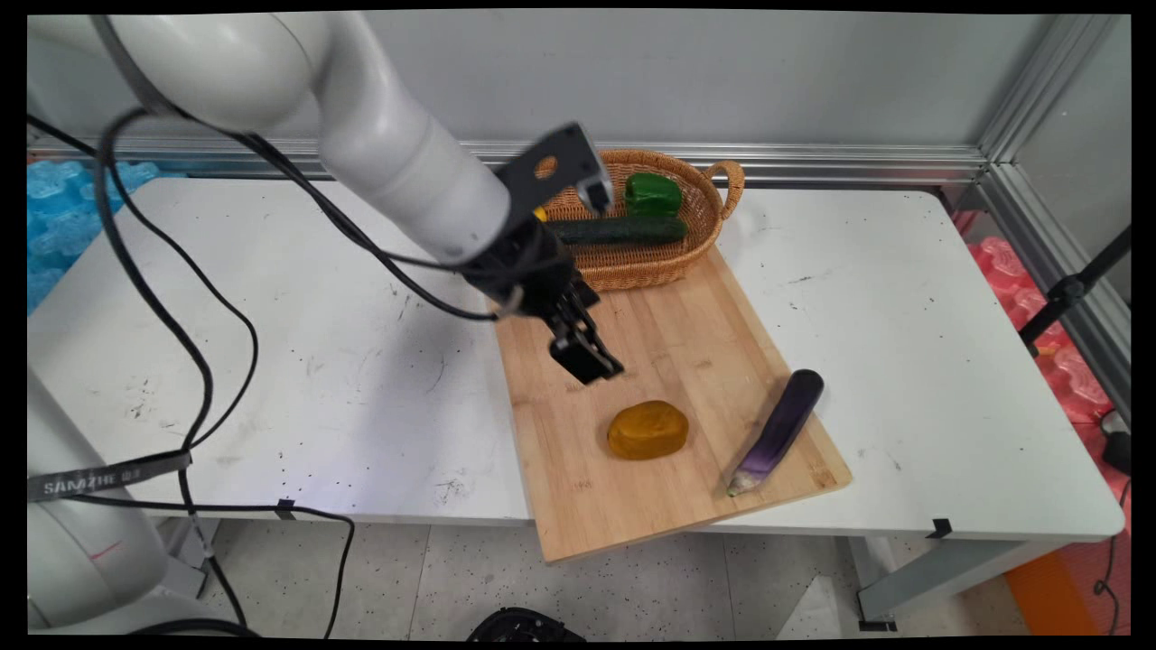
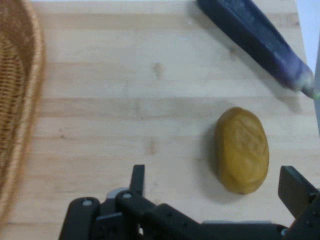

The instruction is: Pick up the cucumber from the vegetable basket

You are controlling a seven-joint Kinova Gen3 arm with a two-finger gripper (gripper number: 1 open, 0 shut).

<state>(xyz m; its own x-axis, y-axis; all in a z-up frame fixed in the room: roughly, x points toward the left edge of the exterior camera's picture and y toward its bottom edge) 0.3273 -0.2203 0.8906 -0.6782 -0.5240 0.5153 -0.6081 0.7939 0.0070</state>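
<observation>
Now the black gripper [image 1: 587, 357] hangs above the wooden cutting board [image 1: 668, 334] with its fingers spread apart and nothing between them. The nearest thing is a yellow-brown potato [image 1: 647, 430], lying on the board at about 5 o'clock from the gripper, its long axis running from 9 to 3 o'clock. A purple eggplant [image 1: 781, 429] lies near the board's right edge, its pale stem end pointing to 7 o'clock. At 12 o'clock, a wicker basket [image 1: 695, 244] holds a green pepper [image 1: 652, 192] and a cucumber [image 1: 623, 230].
</observation>
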